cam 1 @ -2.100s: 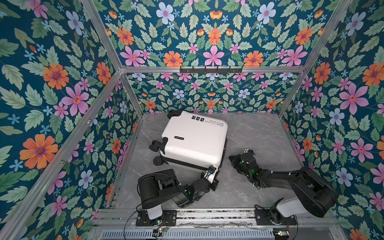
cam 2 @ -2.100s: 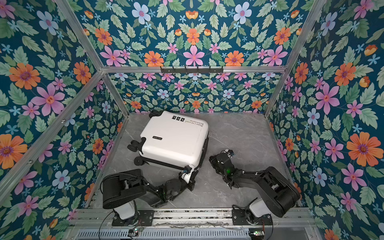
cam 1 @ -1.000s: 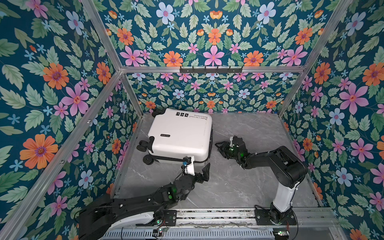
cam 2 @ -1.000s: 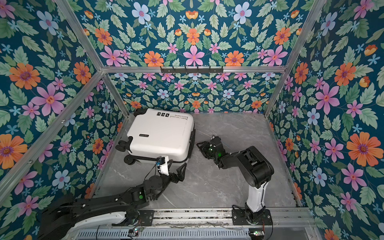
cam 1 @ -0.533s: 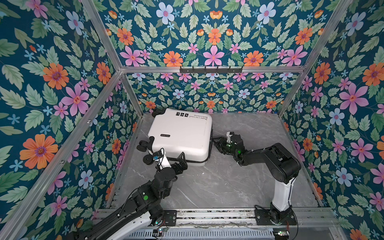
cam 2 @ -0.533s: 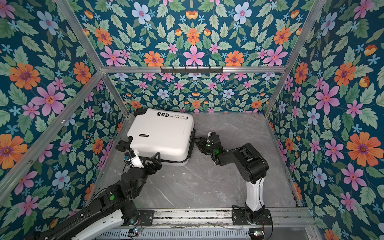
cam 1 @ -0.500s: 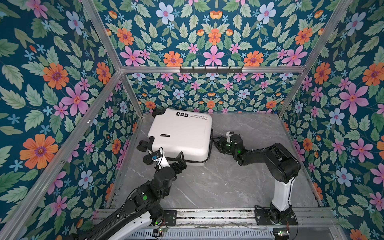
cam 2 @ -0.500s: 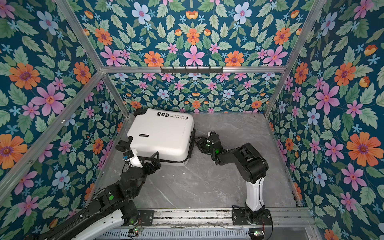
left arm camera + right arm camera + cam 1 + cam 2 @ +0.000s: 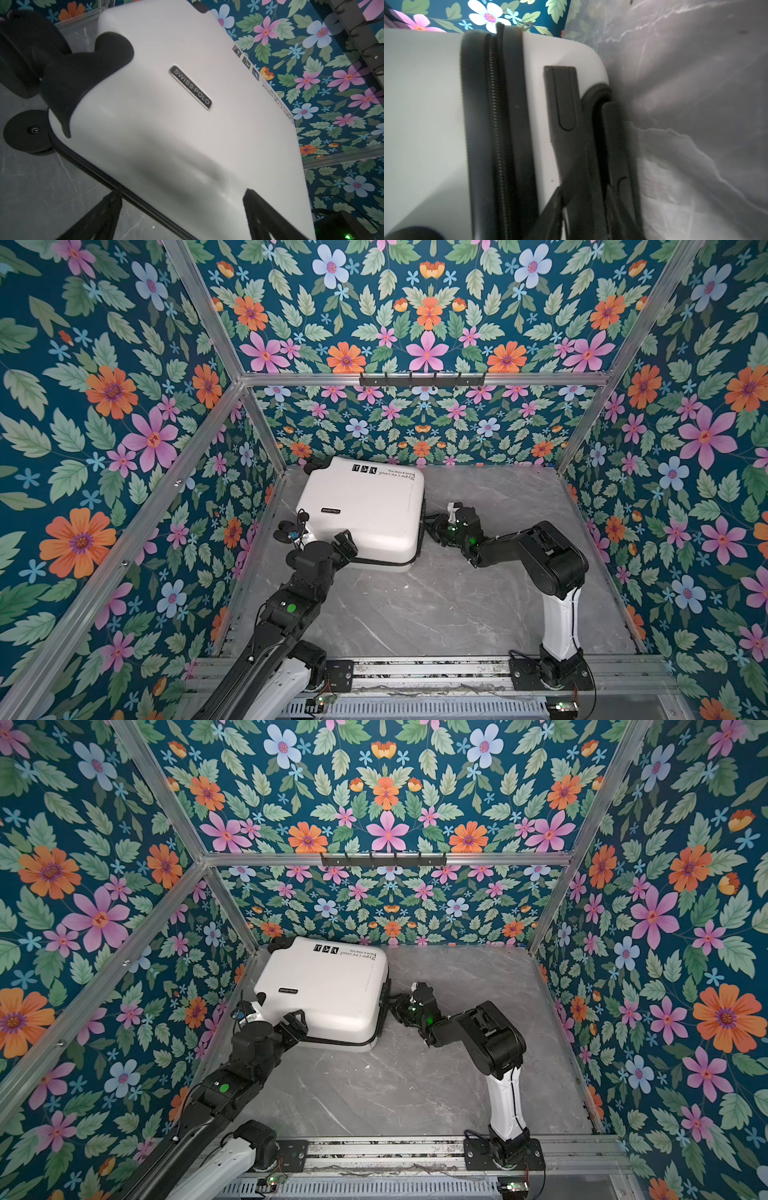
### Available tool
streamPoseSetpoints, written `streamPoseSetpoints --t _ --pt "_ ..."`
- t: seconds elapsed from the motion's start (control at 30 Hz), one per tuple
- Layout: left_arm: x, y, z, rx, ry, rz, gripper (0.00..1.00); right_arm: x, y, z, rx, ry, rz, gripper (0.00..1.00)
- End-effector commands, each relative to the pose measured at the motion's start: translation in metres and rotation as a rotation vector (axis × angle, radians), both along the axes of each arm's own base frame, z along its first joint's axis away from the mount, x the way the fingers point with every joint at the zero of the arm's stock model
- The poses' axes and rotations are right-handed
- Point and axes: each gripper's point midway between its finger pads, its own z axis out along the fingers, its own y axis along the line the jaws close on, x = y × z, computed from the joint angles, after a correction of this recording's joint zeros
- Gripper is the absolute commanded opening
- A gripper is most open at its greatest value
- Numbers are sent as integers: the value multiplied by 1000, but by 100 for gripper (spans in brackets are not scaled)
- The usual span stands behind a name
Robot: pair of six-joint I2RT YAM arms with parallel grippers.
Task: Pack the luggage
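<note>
The luggage (image 9: 365,506) (image 9: 324,986) is a white hard-shell suitcase, closed and lying flat at the back left of the table. My left gripper (image 9: 328,543) (image 9: 282,1027) is at its near left corner, by the black wheels (image 9: 286,526). In the left wrist view it (image 9: 182,216) stands open, one finger over the white shell (image 9: 187,124) and one on the table side of the zip seam. My right gripper (image 9: 434,526) (image 9: 395,1006) is at the luggage's right side. The right wrist view shows it (image 9: 583,199) closing on the black handle (image 9: 579,155).
The grey marble table (image 9: 415,605) is boxed in by floral walls on the left, back and right. A black hook rail (image 9: 422,379) hangs on the back wall. The luggage's back left corner sits near the wall corner. Aluminium rails run along the front edge.
The luggage first slid back and left, then stayed put. My left arm swung from its near right corner to the near left corner. My right gripper reached the handle and is closing on it.
</note>
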Motion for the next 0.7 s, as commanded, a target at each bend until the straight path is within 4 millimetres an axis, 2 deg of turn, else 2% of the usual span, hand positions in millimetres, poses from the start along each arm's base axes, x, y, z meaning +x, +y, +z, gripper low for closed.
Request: streamPoseSetpoints --t 0.0,0.17,0.27,0.4,0.57,0.67 --pt "6 -9 6 -114 -13 -62 93 4 1 2 24 -10 -14 23" --pt "9 13 0 -194 -20 1 91 4 -2 2 35 -20 -30 0" --pt "12 26 -4 -201 -26 37 91 1 -6 6 39 -31 -41 0" --pt "26 30 -12 -231 -37 30 92 -8 -19 9 44 -40 -76 0" --pt "47 23 -18 -265 -81 -22 93 -25 -33 12 58 -47 -109 0" --pt "60 13 -13 -280 -120 -78 92 -40 -44 7 91 -39 -148 0"
